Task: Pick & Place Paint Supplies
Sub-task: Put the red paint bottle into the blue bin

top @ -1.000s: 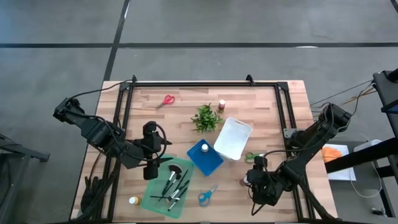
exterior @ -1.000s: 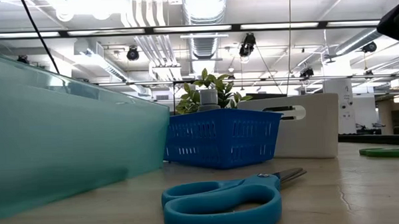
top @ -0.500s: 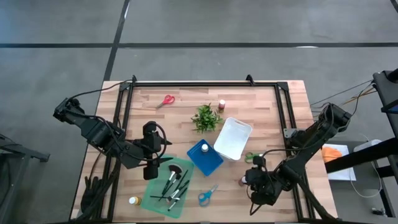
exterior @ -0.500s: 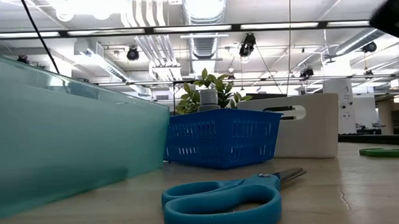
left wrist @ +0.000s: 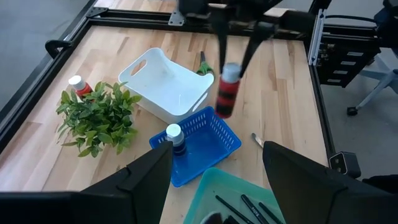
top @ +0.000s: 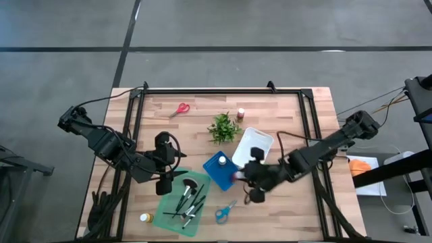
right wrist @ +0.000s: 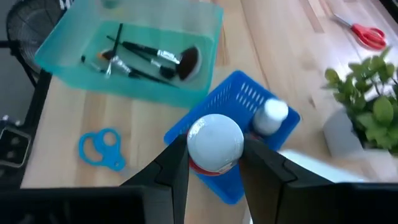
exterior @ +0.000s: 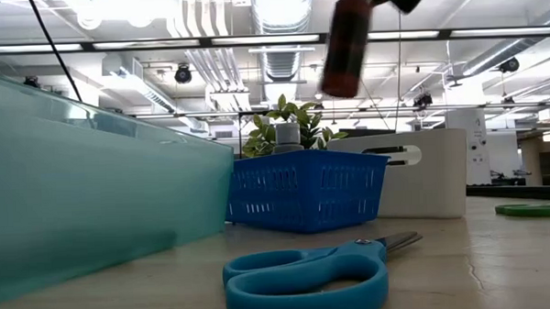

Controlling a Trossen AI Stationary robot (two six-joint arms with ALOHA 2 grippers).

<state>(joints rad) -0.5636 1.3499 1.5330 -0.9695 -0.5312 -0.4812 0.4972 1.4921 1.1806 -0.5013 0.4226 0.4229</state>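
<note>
Just off the blue basket, on its side facing the white bin, the right gripper hangs w/ a white-capped red paint bottle clamped between its fingers, carried in the air above the table. Low view shows the bottle tilted and well clear of the basket rim.

Step in hand, imo: drop this bottle into the blue basket next to the blue paint bottle already standing in there. To do it well I'd centre over the free part of the basket first, straighten the bottle so it goes in base-down, lower till it's inside the walls, and only then let go. Releasing from up high prob makes it bounce or tip over the other one.

Room-wise: white bin sits touching or just beside the basket on one side, green tray w/ the brushes close on the other, blue scissors near the basket's corner. So not much slack sideways; straight down and straight back up is the safe path. Small plant is beyond the basket, out of the way.

Left gripper waits beside the green tray, fingers spread, not holding anything; well apart from the basket.
</note>
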